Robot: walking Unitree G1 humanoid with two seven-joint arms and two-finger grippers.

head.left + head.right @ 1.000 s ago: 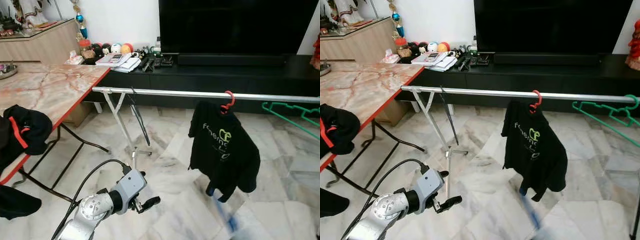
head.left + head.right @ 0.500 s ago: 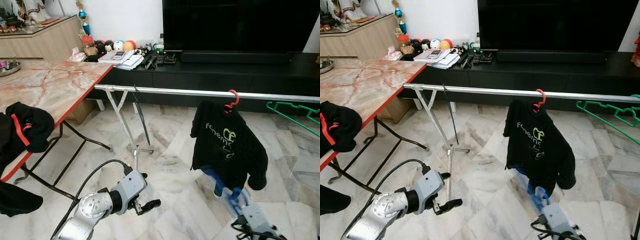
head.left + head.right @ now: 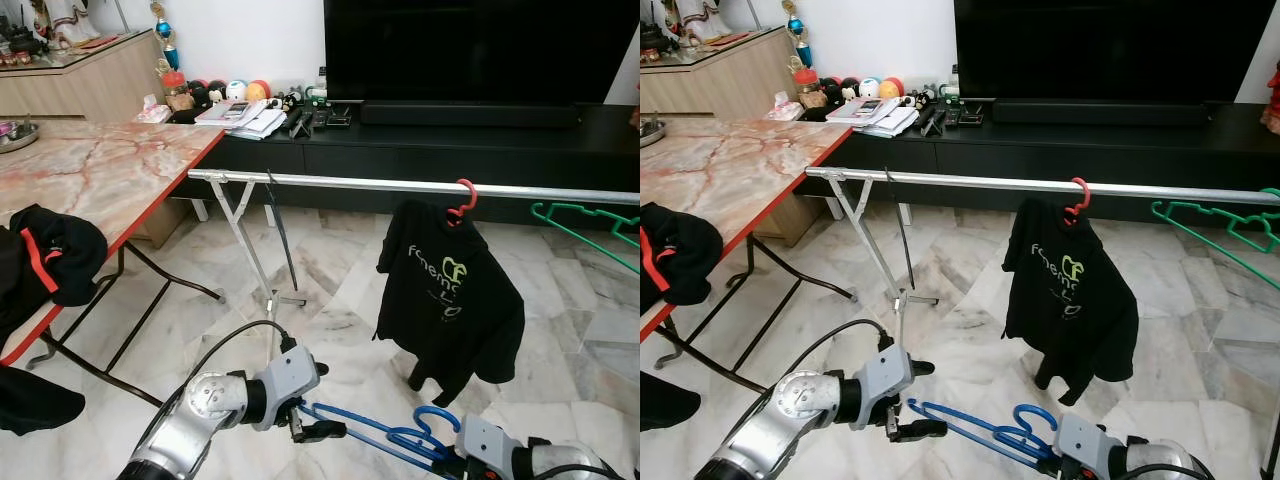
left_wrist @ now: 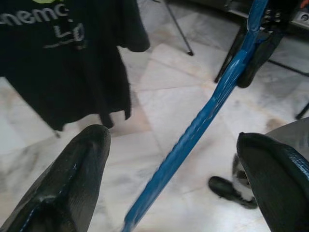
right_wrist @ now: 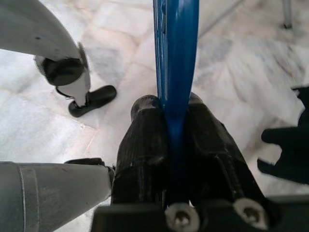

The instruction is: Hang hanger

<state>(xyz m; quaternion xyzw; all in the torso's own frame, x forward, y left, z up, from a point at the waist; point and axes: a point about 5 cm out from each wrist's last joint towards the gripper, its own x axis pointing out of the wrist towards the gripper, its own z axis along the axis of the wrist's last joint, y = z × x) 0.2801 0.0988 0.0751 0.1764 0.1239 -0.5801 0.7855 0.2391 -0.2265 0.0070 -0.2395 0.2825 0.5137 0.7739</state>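
Low down in front of me, my right claw (image 5: 176, 145) was clamped tight on the blue hanger (image 3: 970, 428), both fingers pressed against the plastic near its hook end. Hanger lay roughly level over the marble floor (image 3: 330, 290), below the rail (image 3: 400, 186), stretching from right claw across to left claw (image 3: 312, 432). Left claw fingers (image 4: 67, 179) were spread wide (gap clear in the left wrist view), with the hanger's blue bar running between them, not pinched. I could not tell whether either finger touched it.

Rail ran silver across the room ahead, on a crossed metal stand (image 3: 250, 260). Black T-shirt (image 3: 448, 300) with light lettering hung from it on a red hanger (image 3: 461, 200). Green hanger (image 3: 585, 225) hung further to my right on the same rail, bare.

Marble-top surface (image 3: 100, 170) with red edge stood at my left, dark clothing (image 3: 50, 255) bunched on its near edge. Black TV cabinet (image 3: 450, 140) sat behind the rail, with books and small balls at its left end.
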